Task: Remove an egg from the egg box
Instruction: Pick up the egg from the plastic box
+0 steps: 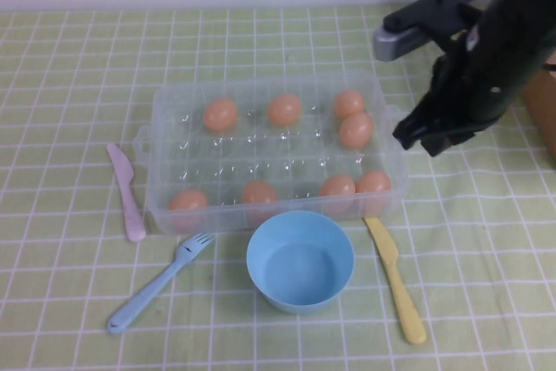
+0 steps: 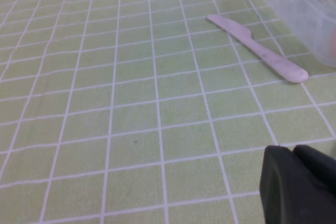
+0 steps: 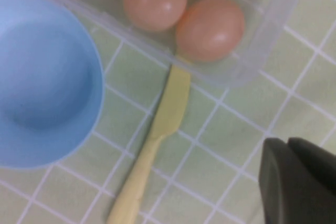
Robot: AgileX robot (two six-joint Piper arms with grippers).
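The clear egg box point(image 1: 261, 82) stands mid-table and holds eight orange-tan eggs, among them one at its right side point(image 1: 355, 129) and one at its front right corner point(image 1: 373, 182). My right gripper point(image 1: 428, 139) hangs shut and empty just right of the box, above the cloth. In the right wrist view its fingers point(image 3: 302, 182) are together, with two eggs point(image 3: 209, 28) inside the box's corner point(image 3: 273, 40) ahead. My left gripper point(image 2: 293, 149) is shut and empty over the cloth left of the box point(image 2: 294, 3); it is outside the high view.
A light-blue bowl point(image 1: 300, 260) sits just in front of the box. A yellow knife point(image 1: 395, 280) lies to its right and a blue fork point(image 1: 161, 282) to its left. A pink knife point(image 1: 126, 190) lies left of the box. A green checked cloth covers the table.
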